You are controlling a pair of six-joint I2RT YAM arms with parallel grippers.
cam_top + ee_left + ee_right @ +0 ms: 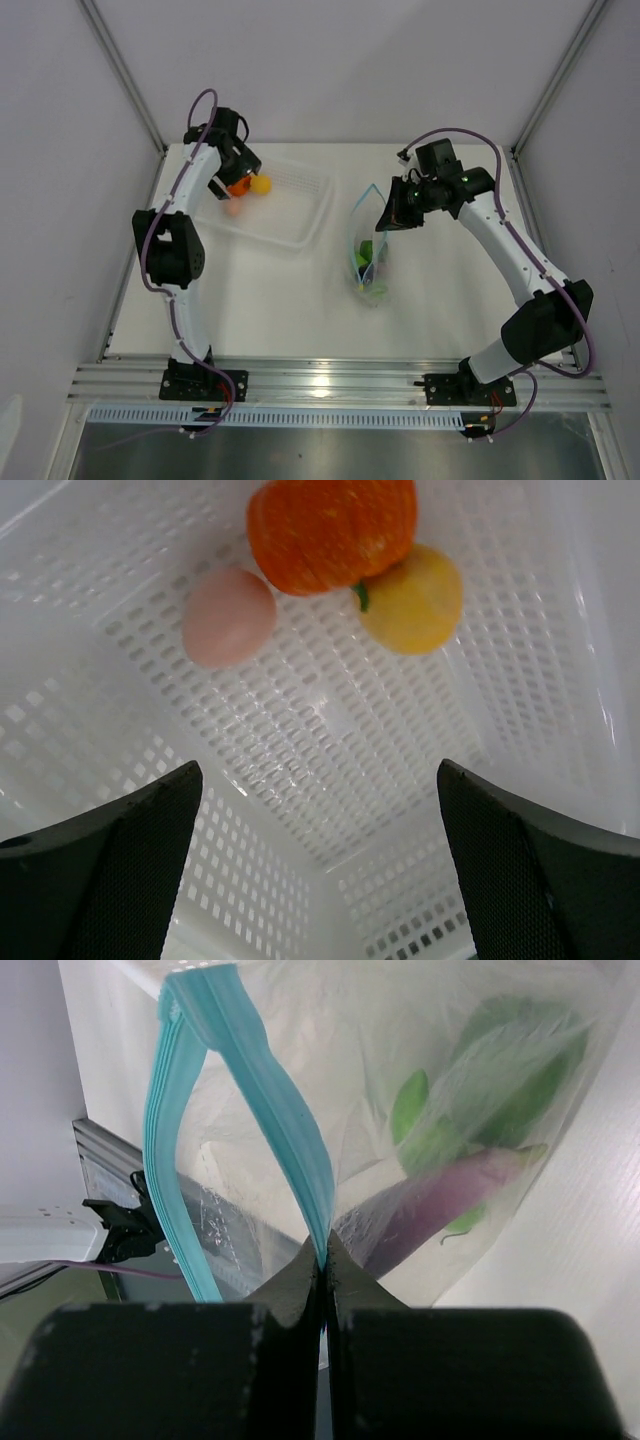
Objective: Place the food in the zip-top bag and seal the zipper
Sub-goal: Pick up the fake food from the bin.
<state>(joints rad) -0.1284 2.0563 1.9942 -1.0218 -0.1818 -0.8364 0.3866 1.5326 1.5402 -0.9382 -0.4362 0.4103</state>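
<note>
Top external view: clear zip-top bag (368,262) sits mid-tabletop (440,310), beside perforated tray (305,222) | right tool (325,1258) pinched fully closed on blue zipper (290,1130), holding the mouth up | in bag: purple eggplant (440,1200), green pieces (510,1070), possibly pepper and cucumber | left tool (318,780) spread wide, empty, above tray's pumpkin (330,530), lemon (415,600), peach (228,617).

No text, label, brand, number or sign can be read in any of the three views.
</note>
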